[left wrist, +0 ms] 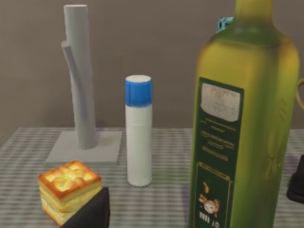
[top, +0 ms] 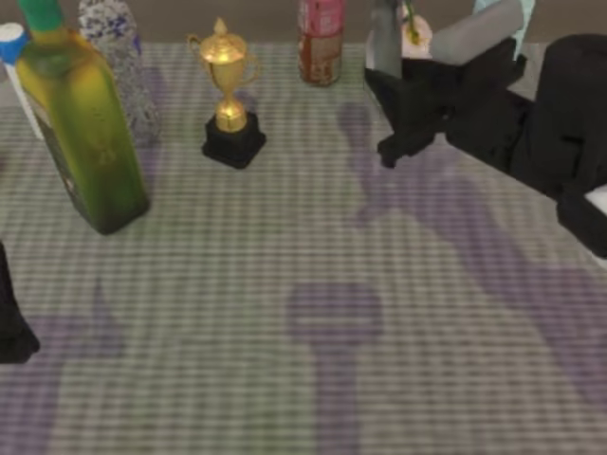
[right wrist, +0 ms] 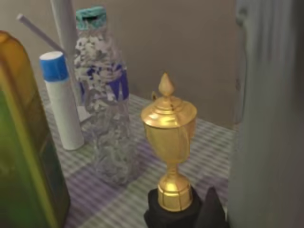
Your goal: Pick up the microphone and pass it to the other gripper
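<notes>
Handover pending, mic up at 1 o'clock.
Right gripper (top: 406, 118) jaws look clamped on the microphone (top: 474, 38); I'd carry it toward desk centre, clear of the trophy (top: 228, 90); left arm (top: 11, 322) parked at 9 o'clock.

The right hand (top: 394, 147) crowds the far right corner of the top view, its fingers lost in black, grip unreadable. The microphone (top: 471, 36) shows only a grey handle, its head hidden. The left hand (top: 14, 332) is cut by the left edge. The green bottle (left wrist: 240, 128) overruns the left wrist view.
</notes>
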### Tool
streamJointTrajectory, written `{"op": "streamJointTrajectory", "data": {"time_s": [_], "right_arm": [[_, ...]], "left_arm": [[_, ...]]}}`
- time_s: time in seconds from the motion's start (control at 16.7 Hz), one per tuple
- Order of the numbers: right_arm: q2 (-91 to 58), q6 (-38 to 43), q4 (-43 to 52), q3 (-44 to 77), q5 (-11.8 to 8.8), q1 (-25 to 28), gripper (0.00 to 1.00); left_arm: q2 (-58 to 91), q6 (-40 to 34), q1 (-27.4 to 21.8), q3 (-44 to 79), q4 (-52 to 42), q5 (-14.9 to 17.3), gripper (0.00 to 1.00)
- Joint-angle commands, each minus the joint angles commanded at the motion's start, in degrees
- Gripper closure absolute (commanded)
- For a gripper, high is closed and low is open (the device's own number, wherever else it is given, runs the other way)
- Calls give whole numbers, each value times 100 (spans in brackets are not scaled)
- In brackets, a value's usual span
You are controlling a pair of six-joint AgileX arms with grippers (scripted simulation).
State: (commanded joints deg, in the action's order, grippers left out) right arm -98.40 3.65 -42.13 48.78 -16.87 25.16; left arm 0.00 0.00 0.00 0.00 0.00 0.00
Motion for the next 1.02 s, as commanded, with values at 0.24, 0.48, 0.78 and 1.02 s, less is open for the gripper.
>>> {"op": "streamJointTrajectory", "data": {"time_s": [0.24, 0.48, 0.78, 1.02], "right_arm": [[340, -264, -630, -201, -209, -17, 100], [326, -252, -626, -176, -204, -10, 100], [386, -217, -941, -407, 275, 472, 100], [490, -160, -1301, -663, 796, 1039, 100]], "left_arm": [[0, 0, 0, 0, 0, 0, 0], [0, 0, 0, 0, 0, 0, 0], [0, 0, 0, 0, 0, 0, 0], [0, 0, 0, 0, 0, 0, 0]]}}
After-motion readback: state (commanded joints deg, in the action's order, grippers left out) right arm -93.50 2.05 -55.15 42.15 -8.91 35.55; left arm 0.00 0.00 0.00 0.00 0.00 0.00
